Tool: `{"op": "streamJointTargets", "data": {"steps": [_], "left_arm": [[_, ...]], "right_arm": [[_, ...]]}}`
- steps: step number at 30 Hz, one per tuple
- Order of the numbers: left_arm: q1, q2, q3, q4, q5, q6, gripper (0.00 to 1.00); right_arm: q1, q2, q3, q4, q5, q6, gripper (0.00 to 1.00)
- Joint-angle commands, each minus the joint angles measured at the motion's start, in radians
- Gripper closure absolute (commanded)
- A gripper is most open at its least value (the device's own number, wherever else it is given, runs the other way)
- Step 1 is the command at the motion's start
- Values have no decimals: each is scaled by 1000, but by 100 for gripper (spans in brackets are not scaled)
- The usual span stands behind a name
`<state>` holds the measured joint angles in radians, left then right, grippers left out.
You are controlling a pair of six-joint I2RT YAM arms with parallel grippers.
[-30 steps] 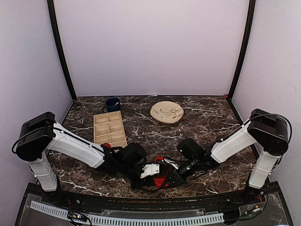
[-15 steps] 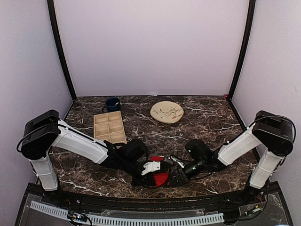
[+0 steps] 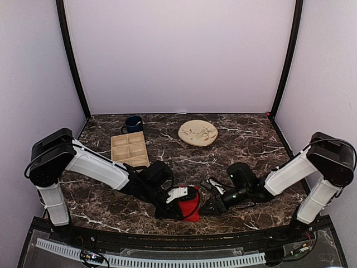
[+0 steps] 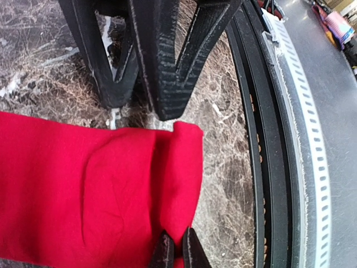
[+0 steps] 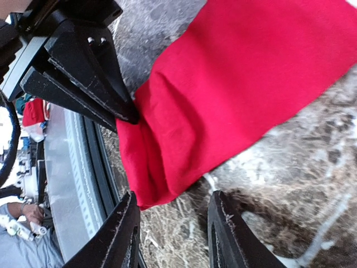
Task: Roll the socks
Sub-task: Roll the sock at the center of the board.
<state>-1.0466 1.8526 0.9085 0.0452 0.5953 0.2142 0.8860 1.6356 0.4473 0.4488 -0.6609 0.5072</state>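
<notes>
The left gripper, its fingers pressed together on a fold of red cloth, pinches one end of the socks low over the marble table. The right gripper faces it from the other side with its fingers spread apart, their tips just beside the same doubled-over end and holding nothing. The socks lie flat as one bright red layer close to the table's front rail, between the two wrists. The pinched end is turned over into a soft lip, and the two socks cannot be told apart in these views. Judged from that single lip, the roll looks barely begun. To do the step well, the pinching gripper would likely need a tight hold on the fold, turning it over along the cloth rather than dragging it, since thin fabric probably slides easily on polished stone. The open fingers seem best placed to press the loose length down, or to catch the lip so it does not spring open. Farther back, well apart from the work, stand a beige plate, a compartmented wooden tray and a dark mug.
</notes>
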Motion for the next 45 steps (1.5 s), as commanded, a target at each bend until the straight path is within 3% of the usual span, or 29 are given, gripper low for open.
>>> {"op": "streamJointTargets", "data": {"steps": [1, 12, 23, 34, 45], "left_arm": [[13, 44, 14, -91, 32, -39, 97], [51, 105, 68, -168, 137, -63, 97], [78, 194, 137, -266, 278, -73, 97], [113, 221, 159, -321, 334, -74, 98], [125, 260, 197, -394, 363, -45, 98]], "right_arm": [[-10, -31, -26, -26, 92, -16, 61], [19, -280, -115, -76, 304, -115, 61], [261, -410, -97, -202, 626, -274, 61], [437, -301, 33, -292, 799, -415, 62], [547, -181, 138, -357, 859, -505, 61]]}}
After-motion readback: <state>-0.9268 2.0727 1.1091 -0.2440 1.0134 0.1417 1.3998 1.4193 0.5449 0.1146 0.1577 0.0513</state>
